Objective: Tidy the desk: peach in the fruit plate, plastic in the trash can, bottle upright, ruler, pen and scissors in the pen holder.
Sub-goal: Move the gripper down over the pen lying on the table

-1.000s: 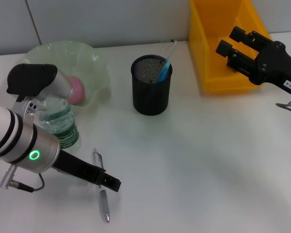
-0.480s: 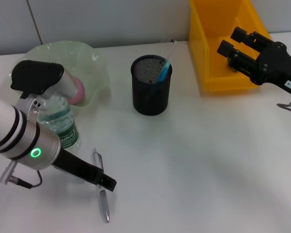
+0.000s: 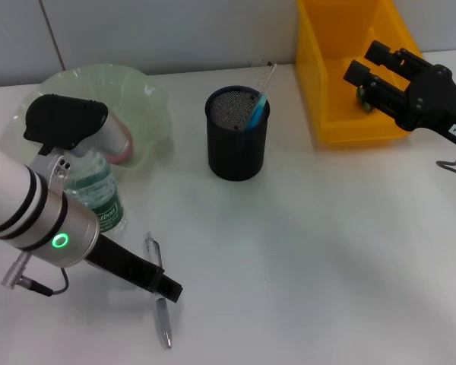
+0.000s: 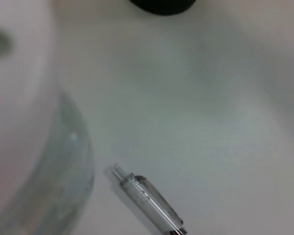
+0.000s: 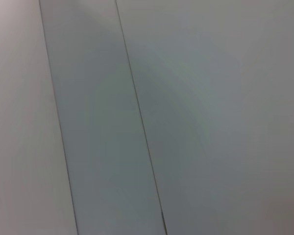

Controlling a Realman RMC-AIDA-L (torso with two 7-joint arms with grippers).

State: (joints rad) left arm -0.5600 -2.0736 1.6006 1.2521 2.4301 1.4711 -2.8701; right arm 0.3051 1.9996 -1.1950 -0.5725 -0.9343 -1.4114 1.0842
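Most of the tidying looks done, and everything can be placed from the black mesh pen holder (image 3: pixel 237 134), which stands on the white desk (image 3: pixel 327 251). Out of its mouth pokes the light blue end of the scissors (image 3: pixel 257 111) with the clear ruler (image 3: pixel 263 79) leaning beside it, so both count as put away. To the holder's left sits the pale green fruit plate (image 3: pixel 148 99), and a sliver of the pink peach (image 3: pixel 123 146) shows inside it behind the left arm. The bottle (image 3: pixel 99 198) stands upright just in front of the plate, its green label facing out and its cap hidden by the arm. To the holder's right is the yellow trash can (image 3: pixel 336 68); a small green piece of plastic lies in it.

What is left, as far as I can see, is the pen (image 3: pixel 159 293). It lies flat on the desk, well in front of the holder and to its left, near the bottle.

The left gripper (image 3: pixel 164 290) is low over the pen's middle with its fingers open, but I cannot tell whether they touch the pen. The right gripper (image 3: pixel 367 67) hangs over the trash can with its fingers spread and nothing between them.
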